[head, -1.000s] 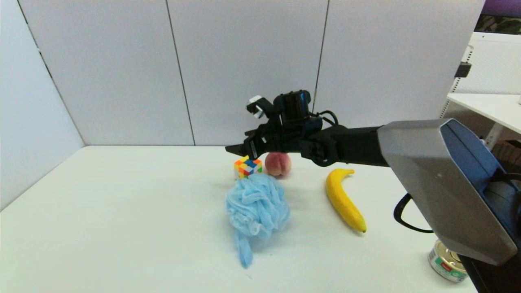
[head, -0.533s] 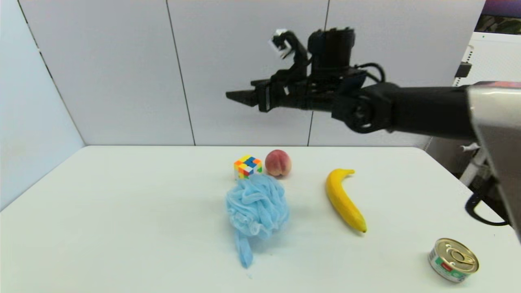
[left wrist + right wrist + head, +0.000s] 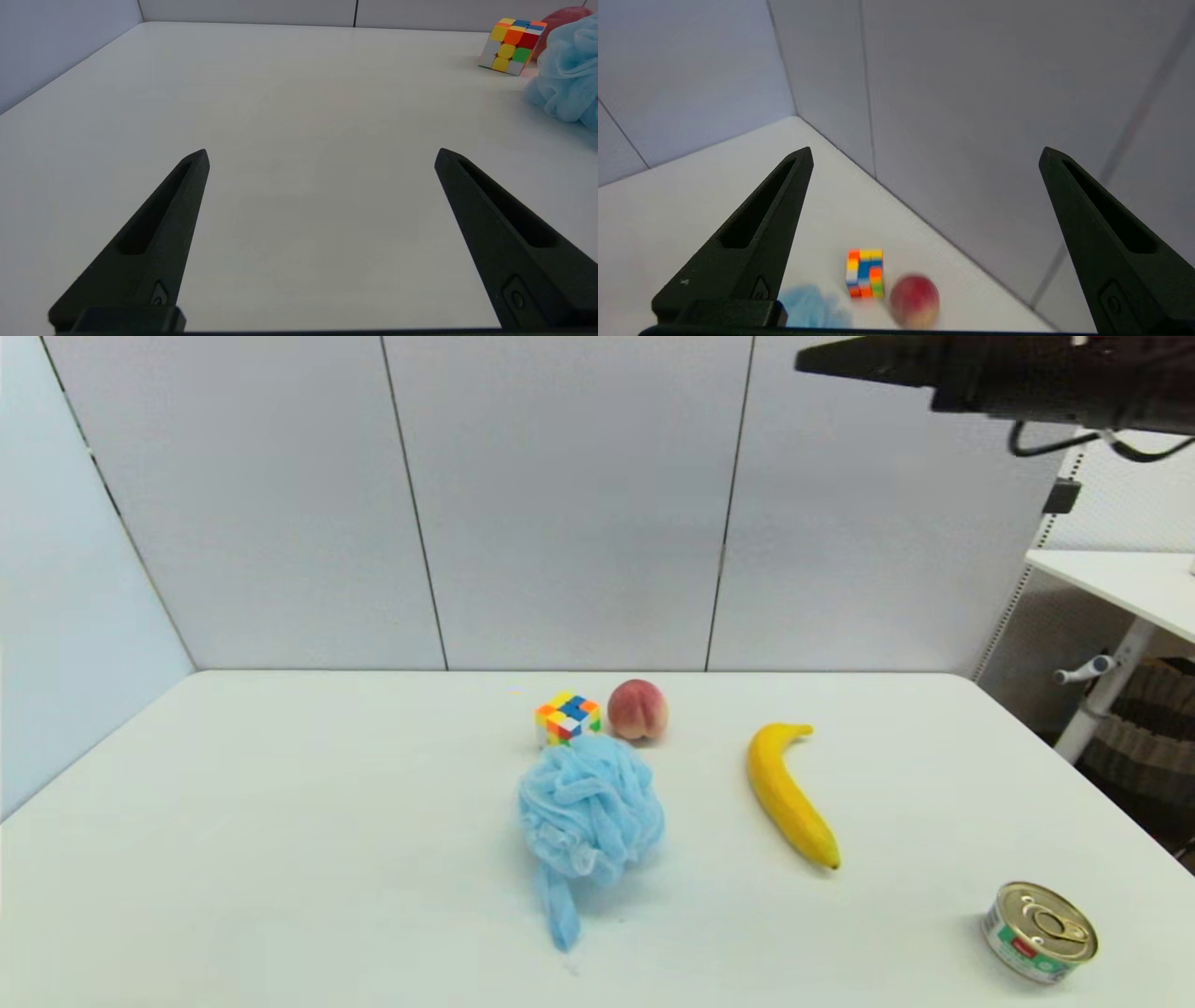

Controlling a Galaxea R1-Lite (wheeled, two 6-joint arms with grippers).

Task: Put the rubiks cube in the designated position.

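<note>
Rubiks cube on table beside peach; right tool high, spread wide, empty.

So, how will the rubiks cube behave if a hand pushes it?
The rubiks cube rests on a flat face, so it probably slides rather than rolls. Its hard, glossy tiles look stiff, perhaps slippery. Pushed rightward, it would likely bump the peach close beside it.

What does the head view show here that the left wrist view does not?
Only the head view shows the banana, the tin can and the right gripper raised high above the table. Only the left wrist view shows the left gripper, open over bare tabletop. Both show the rubiks cube, the peach beside it and the blue bath pouf.
</note>
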